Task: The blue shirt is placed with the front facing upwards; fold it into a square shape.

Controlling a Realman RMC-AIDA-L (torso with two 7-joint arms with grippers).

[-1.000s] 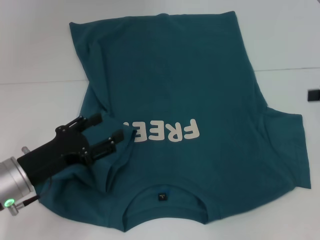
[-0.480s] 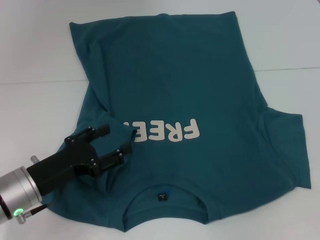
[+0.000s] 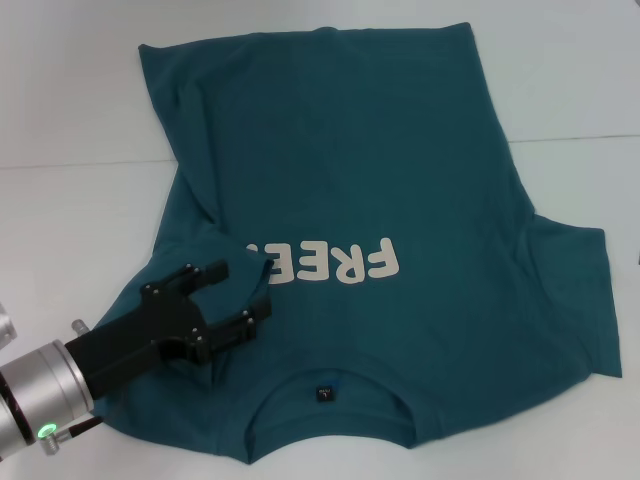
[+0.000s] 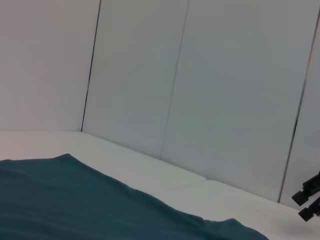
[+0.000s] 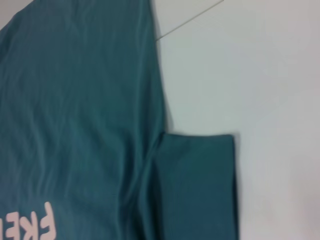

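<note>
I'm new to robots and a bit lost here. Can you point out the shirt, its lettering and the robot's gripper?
blue shirt (image 3: 400,150), head view, plain back half.
lettering (image 3: 335,262), head view, middle of print.
left gripper (image 3: 238,294), head view, between open fingertips.

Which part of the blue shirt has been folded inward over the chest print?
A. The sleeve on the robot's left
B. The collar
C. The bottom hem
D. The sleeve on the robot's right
A: on the blue shirt the robot's-left sleeve lies folded in over the end of the print, below the open left gripper; the right sleeve lies spread flat.
</note>
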